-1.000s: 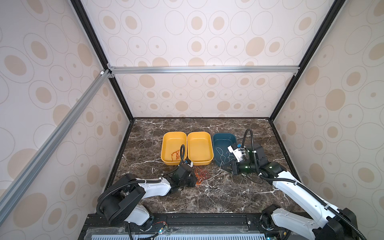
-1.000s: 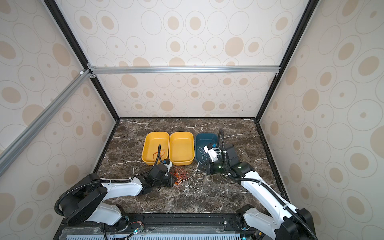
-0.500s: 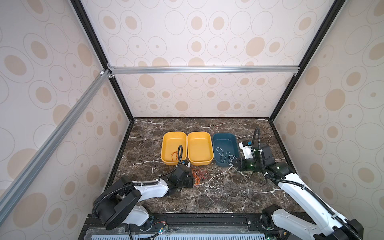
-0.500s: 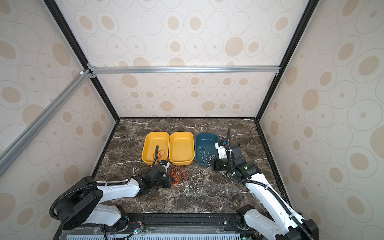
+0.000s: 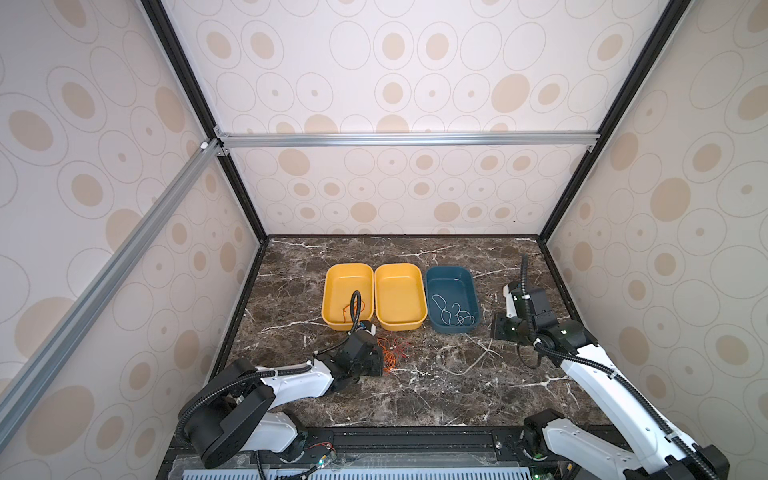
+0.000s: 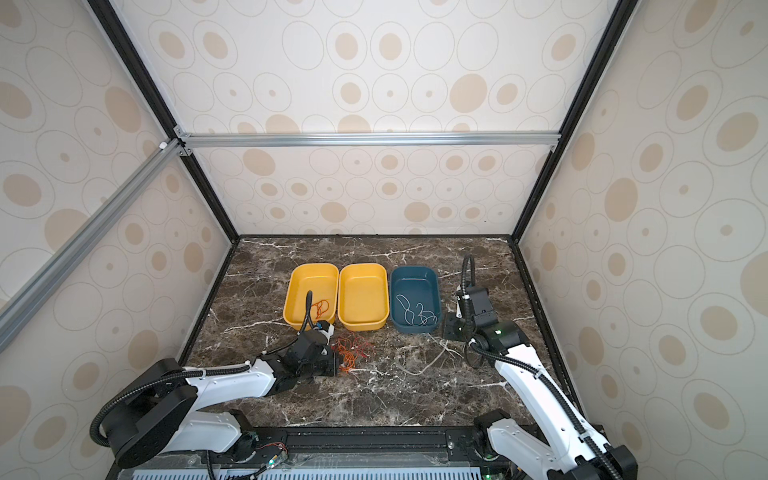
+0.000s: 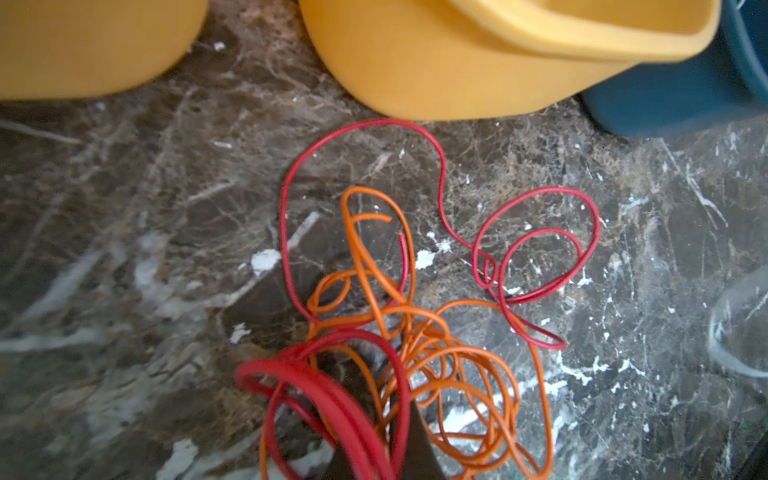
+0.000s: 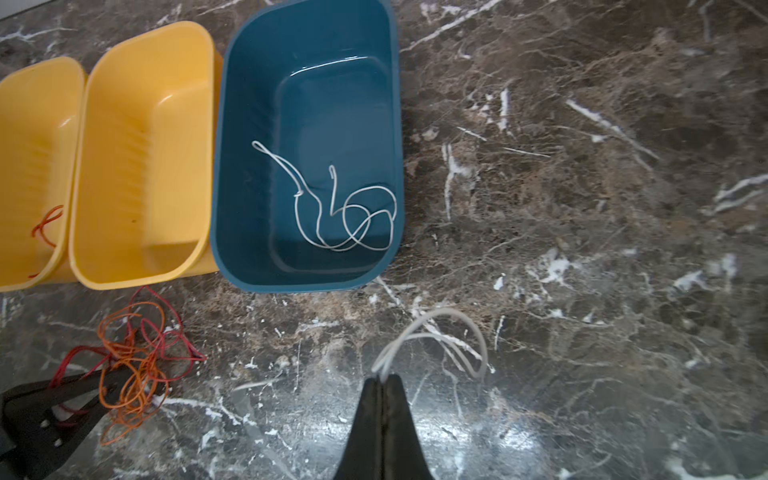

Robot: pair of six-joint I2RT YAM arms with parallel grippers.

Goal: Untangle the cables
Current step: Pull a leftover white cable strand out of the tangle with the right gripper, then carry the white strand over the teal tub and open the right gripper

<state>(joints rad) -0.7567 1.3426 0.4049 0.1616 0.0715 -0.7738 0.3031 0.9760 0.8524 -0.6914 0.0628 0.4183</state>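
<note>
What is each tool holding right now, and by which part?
The right tool pinches the white cable by bunched strands, its loops free beyond the tips. The left tool appears shut on looped strands of the red cable.

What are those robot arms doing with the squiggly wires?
They're sorting tangled wires on a dark marble table. The fingers of the left gripper pinch a tangle of thin red and orange wires in front of two yellow plastic tubs. The right gripper holds a thin white wire loop near a blue plastic tub. Another white wire lies in that tub, and an orange-red wire in the left yellow tub.
</note>
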